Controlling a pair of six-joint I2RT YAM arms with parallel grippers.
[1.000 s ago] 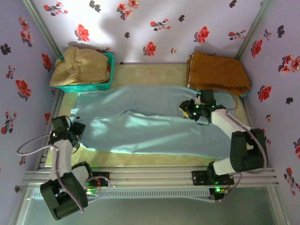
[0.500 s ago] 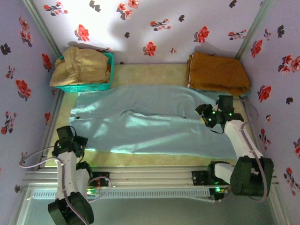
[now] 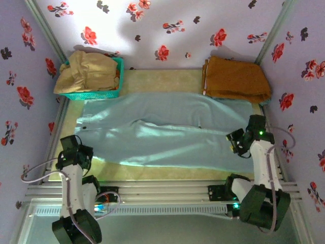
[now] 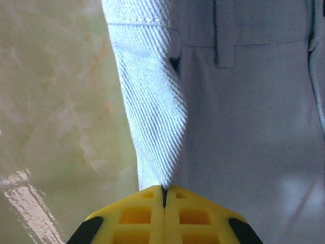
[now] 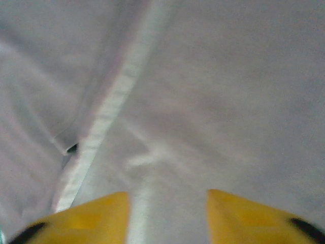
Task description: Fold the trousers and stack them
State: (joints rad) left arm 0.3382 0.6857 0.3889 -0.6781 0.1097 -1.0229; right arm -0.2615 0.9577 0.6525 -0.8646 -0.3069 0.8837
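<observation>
Trousers [image 3: 162, 134] lie long and flat across the smooth tan table [image 3: 162, 79], soft, thin and pale blue. The blocky yellow left claw [image 4: 163, 192] pinches a ridge of their woven cloth. The right claw [image 5: 167, 213] is partly open above a seam.

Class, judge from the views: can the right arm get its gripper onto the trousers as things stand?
Probably yes: the right gripper hangs open just over the trousers, with bare cloth below and nothing lying on it.
</observation>
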